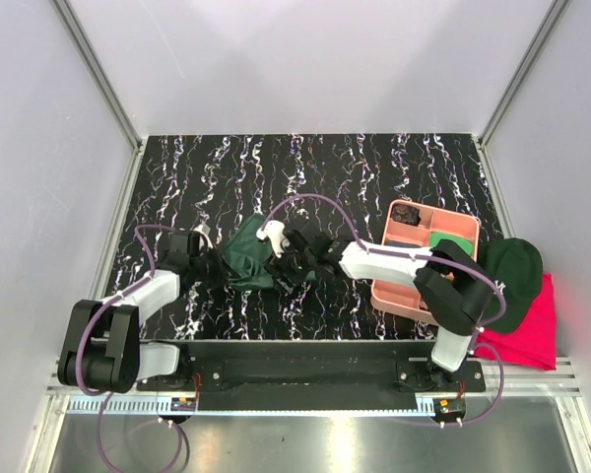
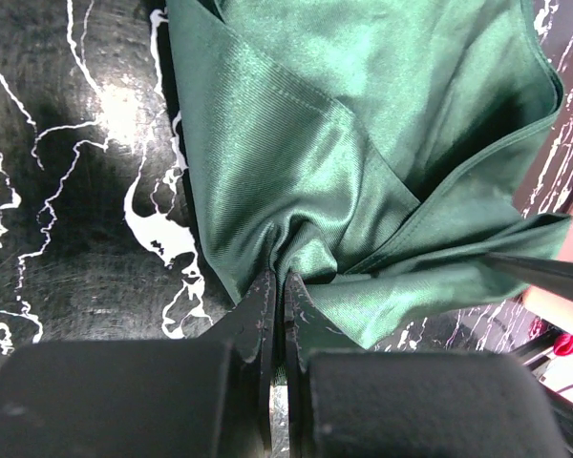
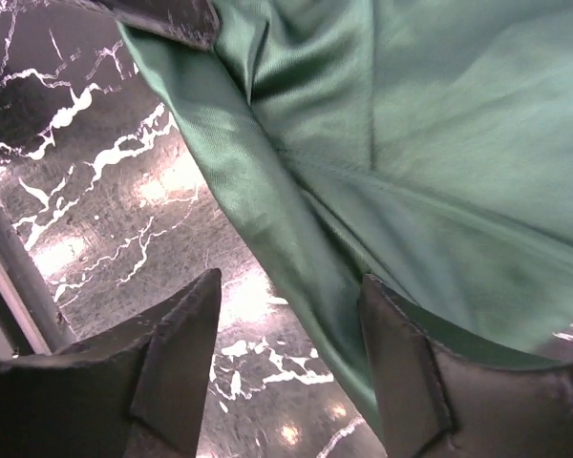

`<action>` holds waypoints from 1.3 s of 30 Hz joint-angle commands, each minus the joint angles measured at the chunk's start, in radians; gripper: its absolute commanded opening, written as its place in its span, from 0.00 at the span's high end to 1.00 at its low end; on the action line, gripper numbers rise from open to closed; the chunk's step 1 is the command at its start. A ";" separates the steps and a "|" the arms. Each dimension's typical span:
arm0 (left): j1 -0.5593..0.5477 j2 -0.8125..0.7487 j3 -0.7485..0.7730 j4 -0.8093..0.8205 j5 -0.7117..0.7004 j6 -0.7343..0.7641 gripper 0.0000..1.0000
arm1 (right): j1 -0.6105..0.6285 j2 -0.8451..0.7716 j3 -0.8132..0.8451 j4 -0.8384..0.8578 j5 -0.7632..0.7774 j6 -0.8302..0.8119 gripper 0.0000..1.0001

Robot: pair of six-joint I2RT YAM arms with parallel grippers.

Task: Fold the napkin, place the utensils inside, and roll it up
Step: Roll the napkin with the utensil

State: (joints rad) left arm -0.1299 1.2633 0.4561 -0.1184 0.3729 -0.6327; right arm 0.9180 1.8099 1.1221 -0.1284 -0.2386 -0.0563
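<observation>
Pinching a bunched fold of the large dark forest-green napkin [image 2: 363, 143] of soft cloth, the left claw [image 2: 277, 286] is closed tight on it. The right claw [image 3: 288, 286] stands wide, with nothing gripped between its fingers, and the hem runs just beside one of them. The napkin lies crumpled left of the pink plastic compartment tray [image 1: 394, 296] — near it, not touching.

The black table [image 1: 374, 168], veined in white like marble, carries a dark green napkin [image 1: 244, 258] bunched just off centre toward 9 o'clock; a pink tray [image 1: 399, 301] sits at 3 o'clock, well apart from the napkin; at 4 o'clock, over the table's edge, lie a dark green cap [image 1: 512, 268] and a pink-red cloth [image 1: 532, 330], touching each other.
</observation>
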 commanded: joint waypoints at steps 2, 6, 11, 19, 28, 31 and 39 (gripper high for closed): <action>0.000 0.025 0.033 -0.078 -0.034 0.030 1.00 | 0.105 -0.104 0.059 0.004 0.163 -0.126 0.28; 0.000 0.033 0.038 -0.084 -0.040 0.030 1.00 | 0.153 -0.060 0.044 0.091 0.234 -0.250 0.23; 0.000 0.047 0.041 -0.084 -0.035 0.031 1.00 | 0.182 0.021 0.048 0.157 0.220 -0.347 0.23; 0.000 0.050 0.041 -0.083 -0.028 0.030 1.00 | 0.183 0.120 0.068 0.202 0.191 -0.468 0.21; 0.000 0.057 0.044 -0.073 -0.015 0.031 1.00 | 0.157 0.226 0.143 0.133 0.182 -0.462 0.25; 0.000 0.058 0.046 -0.072 -0.014 0.033 1.00 | 0.154 0.239 0.160 0.058 0.162 -0.430 0.38; 0.000 0.053 0.072 -0.058 0.018 0.033 0.95 | 0.144 0.247 0.166 -0.086 0.062 -0.300 0.58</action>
State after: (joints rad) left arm -0.1299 1.3048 0.4946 -0.1642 0.3771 -0.6247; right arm 1.0775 2.0232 1.2713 -0.0341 -0.1028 -0.4389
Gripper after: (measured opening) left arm 0.023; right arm 0.443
